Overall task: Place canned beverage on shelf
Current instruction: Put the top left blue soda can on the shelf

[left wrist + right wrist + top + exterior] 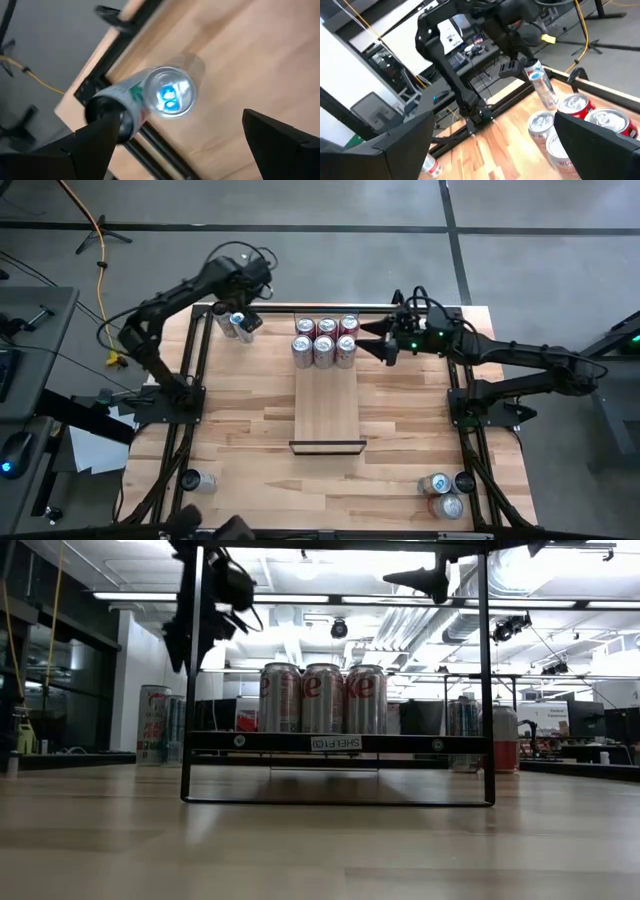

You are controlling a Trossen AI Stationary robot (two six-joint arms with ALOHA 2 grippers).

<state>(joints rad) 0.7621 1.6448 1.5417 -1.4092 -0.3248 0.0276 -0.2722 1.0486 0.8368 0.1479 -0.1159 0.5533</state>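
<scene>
silver can [167,95] with round top; pale wood shelf [327,408].

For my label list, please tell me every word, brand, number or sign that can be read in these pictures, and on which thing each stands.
"SHELF(C)", mirrored: small white label on the dark front strip of the long light-wood shelf.
"e": a large red letter, part of a cut-off logo, on the silver-and-red cans standing on the shelf.
Print on the silver can with green marks: too blurred to read.
</scene>
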